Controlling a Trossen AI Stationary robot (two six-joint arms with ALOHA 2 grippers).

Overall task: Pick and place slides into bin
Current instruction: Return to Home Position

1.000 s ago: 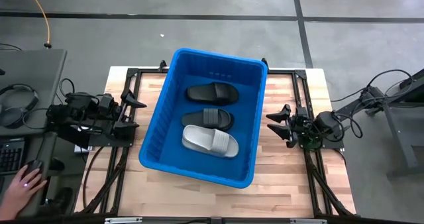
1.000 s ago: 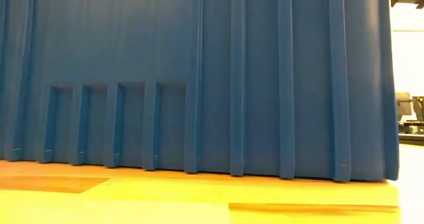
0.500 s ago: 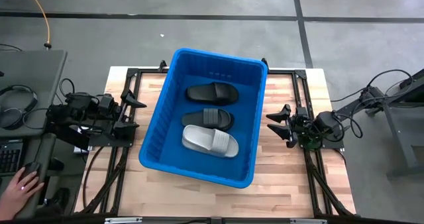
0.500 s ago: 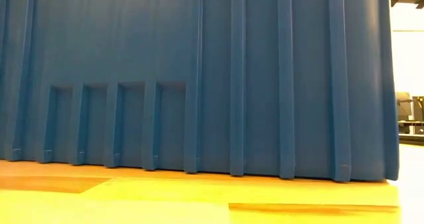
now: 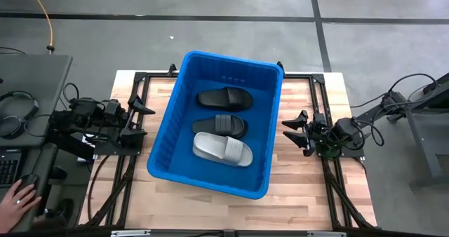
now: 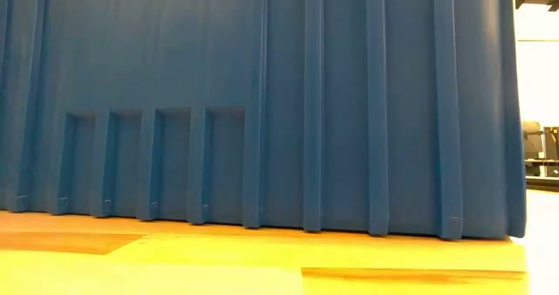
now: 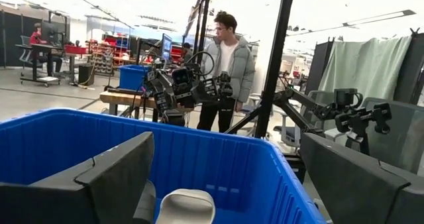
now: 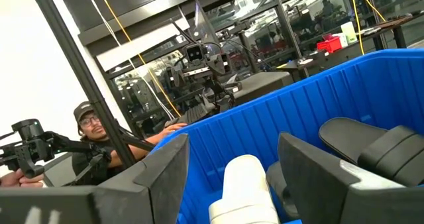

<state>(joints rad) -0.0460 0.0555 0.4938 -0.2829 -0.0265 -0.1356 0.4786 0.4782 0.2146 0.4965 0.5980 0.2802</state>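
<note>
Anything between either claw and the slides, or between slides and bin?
Only the walls of the bin: the left claw and right claw sit open outside it, one each side. A black slide, a second black slide and the grey slide already lie inside. Nothing else visible blocks.

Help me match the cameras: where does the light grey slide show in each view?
High view: the grey slide lies flat inside the bin, next to a black slide.
Low view: not in it; only the bin's ribbed wall shows.
Left wrist view: its pale end, close by inside the bin.
Right wrist view: its pale end, close by inside the bin.
Shared landmark: the blue bin, in all four.
</note>
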